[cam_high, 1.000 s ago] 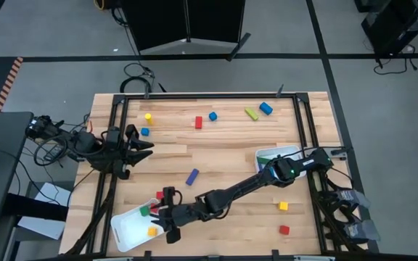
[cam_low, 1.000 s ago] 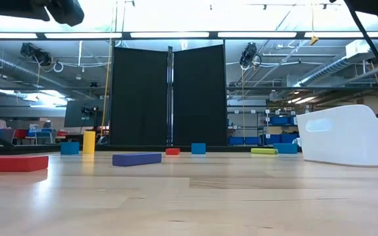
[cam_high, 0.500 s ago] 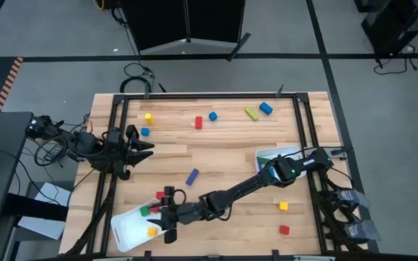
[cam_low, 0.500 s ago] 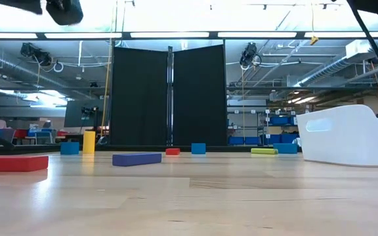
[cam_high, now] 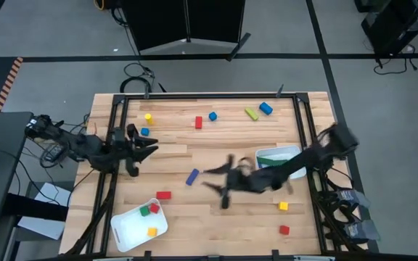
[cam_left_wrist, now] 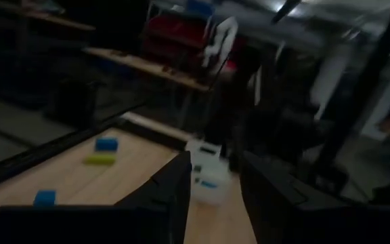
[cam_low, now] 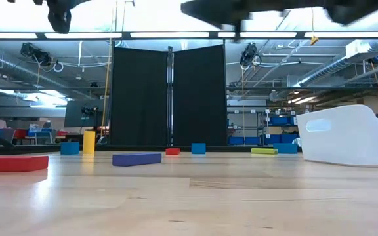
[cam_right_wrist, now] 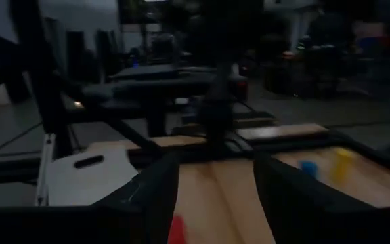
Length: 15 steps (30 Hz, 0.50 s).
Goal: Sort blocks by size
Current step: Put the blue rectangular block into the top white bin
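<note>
My right gripper (cam_high: pixel 218 183) hangs open and empty above the middle of the table, blurred, just right of a purple bar (cam_high: pixel 192 177). My left gripper (cam_high: pixel 148 150) is open and empty over the table's left side. A red bar (cam_high: pixel 164 194) lies flat on the table beside the near-left white tray (cam_high: pixel 125 230), which holds a green, a red and a yellow cube. A yellow cylinder (cam_high: pixel 148 117), a blue cube (cam_high: pixel 144 131), a red block (cam_high: pixel 199 122), a blue block (cam_high: pixel 212 116), a green bar (cam_high: pixel 252 113) and a blue cylinder (cam_high: pixel 265 108) lie along the far side.
A second white tray (cam_high: pixel 290 151) stands at the right, with something green in it, partly under my right arm. A yellow cube (cam_high: pixel 283 206) and a red cube (cam_high: pixel 284 230) lie near the right front. Bare wood shows at the table's near middle.
My right gripper has swung fast from over the near-left tray toward the table's right and far side, to the middle of the table, staying open and empty. The blocks in the tray and the red bar stay where they were. My left gripper has shifted a little toward the right.
</note>
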### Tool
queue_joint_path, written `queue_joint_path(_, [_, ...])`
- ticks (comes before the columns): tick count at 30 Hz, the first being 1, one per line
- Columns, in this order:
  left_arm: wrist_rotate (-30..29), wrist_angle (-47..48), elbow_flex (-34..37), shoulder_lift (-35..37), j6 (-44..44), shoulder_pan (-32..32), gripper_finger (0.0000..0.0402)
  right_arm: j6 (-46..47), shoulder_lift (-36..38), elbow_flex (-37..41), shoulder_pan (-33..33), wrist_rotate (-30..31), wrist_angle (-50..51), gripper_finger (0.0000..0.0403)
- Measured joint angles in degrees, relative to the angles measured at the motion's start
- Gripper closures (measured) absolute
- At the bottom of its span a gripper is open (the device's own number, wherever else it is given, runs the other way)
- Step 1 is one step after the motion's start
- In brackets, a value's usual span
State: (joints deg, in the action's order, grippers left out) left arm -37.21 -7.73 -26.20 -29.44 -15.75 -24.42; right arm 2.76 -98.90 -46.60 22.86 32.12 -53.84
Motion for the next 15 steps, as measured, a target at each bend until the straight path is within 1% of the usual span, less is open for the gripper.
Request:
queue_joint_path(3, [-0.6,0.0,0.0,-4.0,-2.7,1.5,0.0269,-0.2,9.2,9.3,1.4,3.0,0.0,0.0203])
queue_joint_path(7, [-0.6,0.0,0.0,-10.0,-7.6,4.1,0.0269,-2.7,20.2,17.7,4.5,8.8,-0.3,0.0206])
queue_joint_path(10, [0.1,0.0,-0.3,-14.1,-10.3,6.7,0.0269,-6.0,26.8,21.8,7.7,13.6,-0.2,0.0209])
queue_joint_path(12, [1.6,0.0,-0.9,-16.8,-11.7,8.9,0.0269,-8.8,30.5,23.5,9.9,17.1,-0.4,0.0210])
queue_joint_path(15, [5.8,-0.2,-2.4,-21.0,-13.4,12.6,0.0269,-13.1,34.9,25.6,12.7,22.2,-0.3,0.0212])
